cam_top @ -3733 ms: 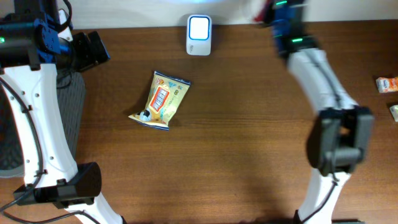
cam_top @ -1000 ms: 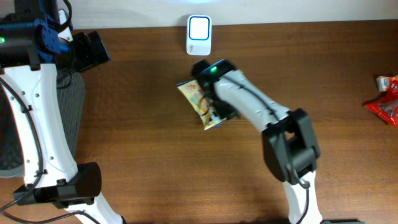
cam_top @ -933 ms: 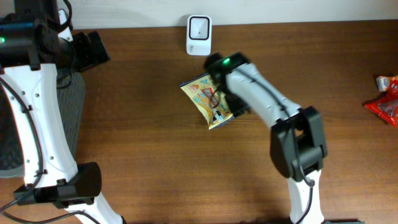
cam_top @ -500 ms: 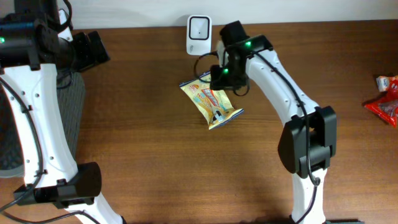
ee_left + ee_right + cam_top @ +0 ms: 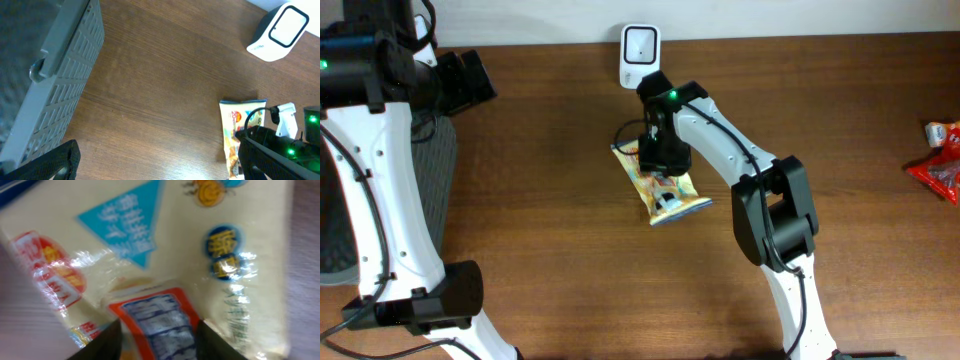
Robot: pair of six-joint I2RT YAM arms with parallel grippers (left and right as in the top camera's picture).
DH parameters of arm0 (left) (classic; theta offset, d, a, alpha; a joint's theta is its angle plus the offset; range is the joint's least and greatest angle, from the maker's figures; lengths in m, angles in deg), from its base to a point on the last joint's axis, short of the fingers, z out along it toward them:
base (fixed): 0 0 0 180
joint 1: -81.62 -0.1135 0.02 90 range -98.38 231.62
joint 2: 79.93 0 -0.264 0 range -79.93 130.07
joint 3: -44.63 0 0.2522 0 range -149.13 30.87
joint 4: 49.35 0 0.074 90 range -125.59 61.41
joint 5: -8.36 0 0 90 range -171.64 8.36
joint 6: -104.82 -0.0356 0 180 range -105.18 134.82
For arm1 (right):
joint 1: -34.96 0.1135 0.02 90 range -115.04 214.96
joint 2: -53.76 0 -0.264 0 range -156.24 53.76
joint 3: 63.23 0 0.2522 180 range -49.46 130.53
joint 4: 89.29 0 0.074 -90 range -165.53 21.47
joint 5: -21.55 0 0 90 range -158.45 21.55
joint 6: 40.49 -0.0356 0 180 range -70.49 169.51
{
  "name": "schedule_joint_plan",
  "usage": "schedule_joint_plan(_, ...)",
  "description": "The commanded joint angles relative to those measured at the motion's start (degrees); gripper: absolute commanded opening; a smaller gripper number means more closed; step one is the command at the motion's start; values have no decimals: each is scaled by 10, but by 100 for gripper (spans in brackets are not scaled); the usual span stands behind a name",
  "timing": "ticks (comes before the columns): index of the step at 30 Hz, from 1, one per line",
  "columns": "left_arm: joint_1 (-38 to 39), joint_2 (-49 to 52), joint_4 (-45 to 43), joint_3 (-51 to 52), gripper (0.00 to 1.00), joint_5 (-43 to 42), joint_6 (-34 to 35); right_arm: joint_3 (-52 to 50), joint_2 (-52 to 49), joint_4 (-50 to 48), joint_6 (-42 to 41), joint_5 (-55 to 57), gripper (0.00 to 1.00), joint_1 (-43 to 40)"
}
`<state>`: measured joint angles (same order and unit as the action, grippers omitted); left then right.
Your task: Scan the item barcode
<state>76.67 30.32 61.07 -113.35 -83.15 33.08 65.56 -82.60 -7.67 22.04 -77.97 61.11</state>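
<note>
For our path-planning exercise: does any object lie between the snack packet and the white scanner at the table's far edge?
Nothing visible does. Only bare table separates the snack packet from the scanner; the right arm itself hangs over that gap.

Scanner (image 5: 278, 31): seen top centre on the desk (image 5: 165, 85).
Snack packet (image 5: 232, 132): laid flat, partly covered by the right arm (image 5: 300, 147).
Basket (image 5: 60, 75): seen left.
Left tool (image 5: 159, 152): 2 fingers spread wide.
</note>
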Motion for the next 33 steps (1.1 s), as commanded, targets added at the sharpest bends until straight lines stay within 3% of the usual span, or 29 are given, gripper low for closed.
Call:
schedule_joint_plan(1,-4,-1,0,-3,99,2,6,18,8,43,79,176,51,-3)
schedule_joint_plan(4,-4,-1,0,-3,99,2,6,78,10,104,120,210,56,-2)
schedule_joint_plan(10,-4,-1,0,-3,99,2,6,146,10,282,120,90,57,2)
schedule_joint_plan(17,-4,-1,0,-3,99,2,6,36,9,220,120,64,57,19)
schedule_joint_plan(18,-4,-1,0,-3,99,2,6,14,9,204,120,73,58,20)
schedule_joint_plan(20,-4,-1,0,-3,99,2,6,-27,9,193,96,127,70,19)
schedule_joint_plan(23,-4,-1,0,-3,99,2,6,-63,9,200,69,247,71,4)
schedule_joint_plan(27,-4,-1,0,-3,99,2,6,-37,10,230,68,358,76,-48)
schedule_joint_plan(29,-4,-1,0,-3,99,2,6,-1,10,244,68,310,76,-68)
schedule_joint_plan(33,-4,-1,0,-3,99,2,6,76,10,249,97,86,76,-85)
